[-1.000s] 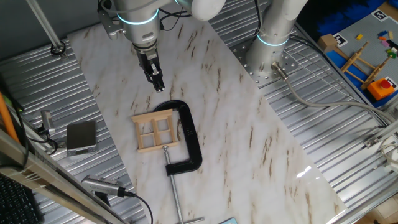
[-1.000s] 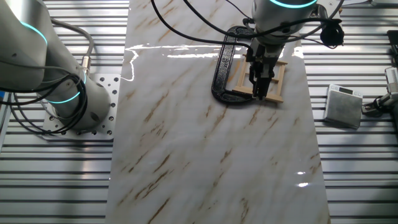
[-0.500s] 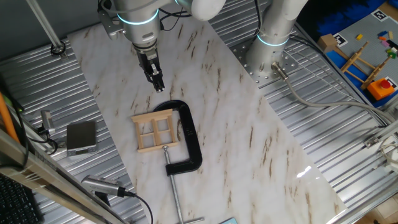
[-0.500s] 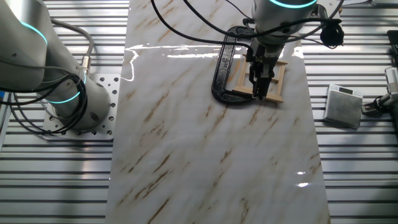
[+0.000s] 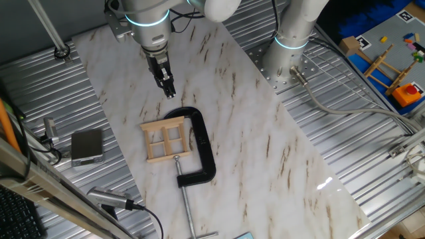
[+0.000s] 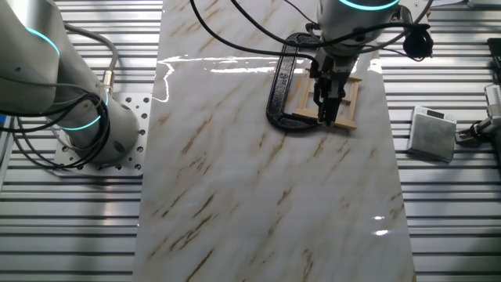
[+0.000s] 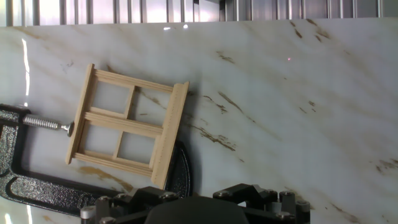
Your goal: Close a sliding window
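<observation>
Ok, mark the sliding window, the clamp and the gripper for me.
sliding window (image 7: 124, 127): hand view, on its centre cross bar.
C-clamp (image 5: 202, 147): one fixed view, on its black curved spine.
gripper (image 5: 169, 93): one fixed view, at its fingertips.

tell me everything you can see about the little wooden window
The window is a small square model of pale, unpainted wood: a thin frame with cross bars making four panes. It lies flat on the marble tabletop, held in a black clamp whose steel screw presses one side rail while the clamp's curved body wraps round the opposite side. In the hand view one side rail looks thicker and stands out past the frame's ends. The gripper is above the table, apart from it.
</observation>
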You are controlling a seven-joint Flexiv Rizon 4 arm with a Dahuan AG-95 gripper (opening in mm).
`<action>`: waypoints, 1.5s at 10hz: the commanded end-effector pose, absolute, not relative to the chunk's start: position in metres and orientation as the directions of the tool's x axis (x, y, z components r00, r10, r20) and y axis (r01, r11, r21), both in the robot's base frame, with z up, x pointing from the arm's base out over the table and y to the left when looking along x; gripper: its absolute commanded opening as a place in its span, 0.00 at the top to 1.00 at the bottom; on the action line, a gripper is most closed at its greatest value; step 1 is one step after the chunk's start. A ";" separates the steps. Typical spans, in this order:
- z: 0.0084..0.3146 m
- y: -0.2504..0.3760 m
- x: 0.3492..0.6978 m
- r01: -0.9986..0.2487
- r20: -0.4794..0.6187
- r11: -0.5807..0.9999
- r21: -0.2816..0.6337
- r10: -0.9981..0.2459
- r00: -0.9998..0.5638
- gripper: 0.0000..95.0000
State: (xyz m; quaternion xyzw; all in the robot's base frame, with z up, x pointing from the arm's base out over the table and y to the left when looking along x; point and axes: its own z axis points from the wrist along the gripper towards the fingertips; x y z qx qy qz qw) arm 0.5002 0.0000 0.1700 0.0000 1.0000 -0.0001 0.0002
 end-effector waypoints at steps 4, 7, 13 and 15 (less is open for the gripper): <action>0.170 0.000 0.500 -0.304 -0.021 0.953 0.017 -0.303 -0.953 1.00; 0.170 0.000 0.500 -0.330 -0.008 0.944 0.019 -0.330 -0.944 1.00; 0.170 0.000 0.500 -0.384 0.013 0.923 0.026 -0.385 -0.923 1.00; 0.170 0.000 0.500 -0.373 0.023 0.928 0.017 -0.374 -0.927 1.00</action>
